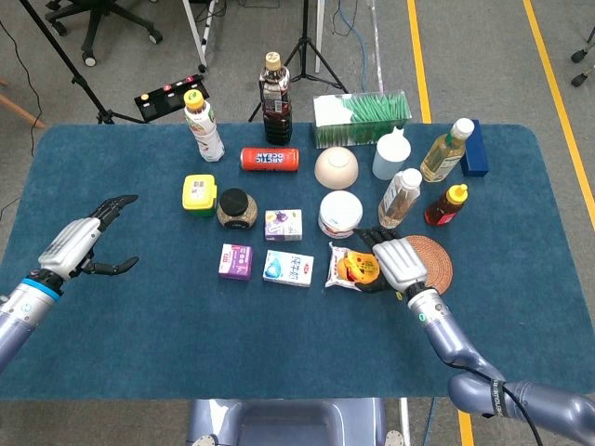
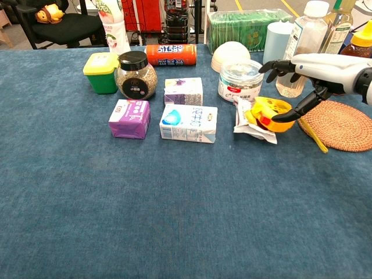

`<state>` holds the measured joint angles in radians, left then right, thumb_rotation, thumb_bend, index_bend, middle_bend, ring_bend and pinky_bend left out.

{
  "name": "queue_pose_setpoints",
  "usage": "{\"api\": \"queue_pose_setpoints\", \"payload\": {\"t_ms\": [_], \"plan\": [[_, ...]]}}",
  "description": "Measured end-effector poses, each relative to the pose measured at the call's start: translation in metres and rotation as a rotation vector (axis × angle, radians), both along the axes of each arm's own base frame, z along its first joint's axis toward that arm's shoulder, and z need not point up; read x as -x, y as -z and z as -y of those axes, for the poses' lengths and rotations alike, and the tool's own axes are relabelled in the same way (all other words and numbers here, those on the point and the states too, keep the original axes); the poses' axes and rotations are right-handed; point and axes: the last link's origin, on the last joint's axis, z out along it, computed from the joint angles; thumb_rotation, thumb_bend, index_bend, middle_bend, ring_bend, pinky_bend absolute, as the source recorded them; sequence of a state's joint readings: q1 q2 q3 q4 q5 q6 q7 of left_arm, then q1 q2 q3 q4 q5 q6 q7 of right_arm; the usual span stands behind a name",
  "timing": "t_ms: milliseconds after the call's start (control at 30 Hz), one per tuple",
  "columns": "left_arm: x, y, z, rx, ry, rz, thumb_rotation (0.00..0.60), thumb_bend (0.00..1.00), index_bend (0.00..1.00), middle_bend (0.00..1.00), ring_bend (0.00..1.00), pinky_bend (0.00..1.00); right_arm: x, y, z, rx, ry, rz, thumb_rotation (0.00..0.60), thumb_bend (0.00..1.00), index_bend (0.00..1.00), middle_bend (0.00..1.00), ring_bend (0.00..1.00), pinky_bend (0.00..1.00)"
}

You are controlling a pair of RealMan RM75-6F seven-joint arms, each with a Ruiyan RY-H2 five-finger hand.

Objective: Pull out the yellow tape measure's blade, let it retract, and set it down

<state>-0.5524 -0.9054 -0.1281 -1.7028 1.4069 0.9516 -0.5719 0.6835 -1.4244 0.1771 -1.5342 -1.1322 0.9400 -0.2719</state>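
Head view: right hand (image 1: 398, 263) low over yellow tape measure (image 1: 356, 269), which rests on the snack packet (image 1: 340, 265); left hand (image 1: 79, 246) idle, fingers apart, empty.
Chest view: right fingers spread, thumb touching the case, apparently releasing; blade tip (image 2: 314, 135) trails beside woven coaster (image 2: 343, 125)

Lighting even and bright in both views, diffuse, from overhead. Shadows soft and short: a faint one under the left hand (image 1: 82, 243) on the blue tablecloth (image 1: 279, 344), thin dark edges beside the cartons. Mild glare on the clear plastic bottle (image 2: 303, 35) in the chest view. Focus sharp centrally. Chest view slightly wide-angle, table edge bowing. No motion blur.
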Motion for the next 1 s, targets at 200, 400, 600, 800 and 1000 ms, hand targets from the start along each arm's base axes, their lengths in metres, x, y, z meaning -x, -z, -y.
{"api": "queue_pose_setpoints", "payload": {"t_ms": [200,400,600,800,1000], "plan": [[0.004,-0.005,0.002,-0.021,-0.008,0.001,0.600,0.27,0.00,0.07,0.00,0.14,-0.001,-0.012,-0.002,0.035,-0.006,0.000,0.406,0.22,0.08,0.16,0.10,0.15],[0.012,-0.009,0.006,-0.068,-0.011,-0.049,0.600,0.27,0.15,0.07,0.00,0.17,0.003,-0.032,-0.006,0.127,-0.019,0.030,0.406,0.22,0.30,0.30,0.24,0.24],[0.025,-0.014,0.016,-0.156,-0.021,-0.132,0.600,0.27,0.34,0.10,0.01,0.18,0.014,-0.055,-0.014,0.245,-0.037,0.047,0.412,0.22,0.43,0.42,0.40,0.40],[0.045,-0.016,0.035,-0.230,-0.057,-0.214,0.600,0.27,0.36,0.12,0.02,0.19,0.037,-0.078,-0.027,0.352,-0.025,0.009,0.407,0.22,0.49,0.45,0.43,0.43],[0.066,-0.011,0.059,-0.295,-0.086,-0.278,0.600,0.27,0.36,0.13,0.02,0.19,0.060,-0.104,-0.047,0.449,0.000,-0.074,0.407,0.22,0.49,0.45,0.43,0.42]]}}
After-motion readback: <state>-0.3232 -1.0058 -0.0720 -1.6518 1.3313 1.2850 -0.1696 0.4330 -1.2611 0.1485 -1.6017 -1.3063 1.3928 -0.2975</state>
